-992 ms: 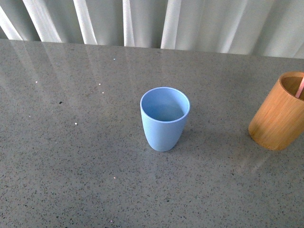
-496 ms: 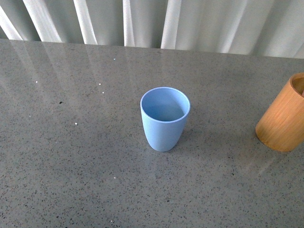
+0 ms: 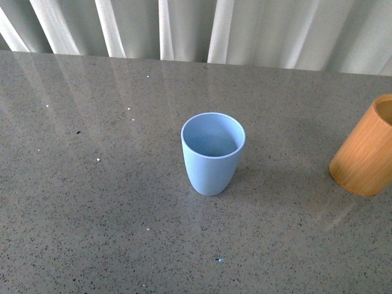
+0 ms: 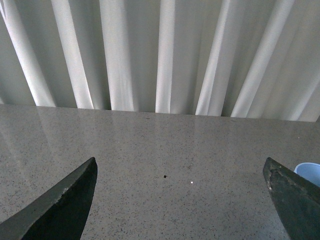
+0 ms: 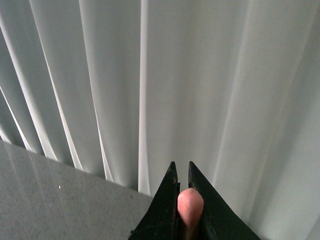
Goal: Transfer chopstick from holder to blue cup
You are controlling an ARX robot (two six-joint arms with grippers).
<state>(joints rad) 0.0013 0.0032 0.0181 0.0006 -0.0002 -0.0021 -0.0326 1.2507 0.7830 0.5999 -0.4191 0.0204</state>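
The blue cup stands upright and empty mid-table in the front view; a sliver of the blue cup also shows at the edge of the left wrist view. The orange-brown wooden holder leans at the right edge, partly cut off. In the right wrist view my right gripper is shut on the pinkish chopstick, whose rounded end shows between the black fingers, against the curtain. My left gripper is open over bare table. Neither arm shows in the front view.
A grey speckled table stretches around the cup. White pleated curtains hang behind the table's far edge.
The holder shifted right toward the frame edge between the earliest frame and half a second ago. The pink chopstick seen inside it at first is gone from the front view.
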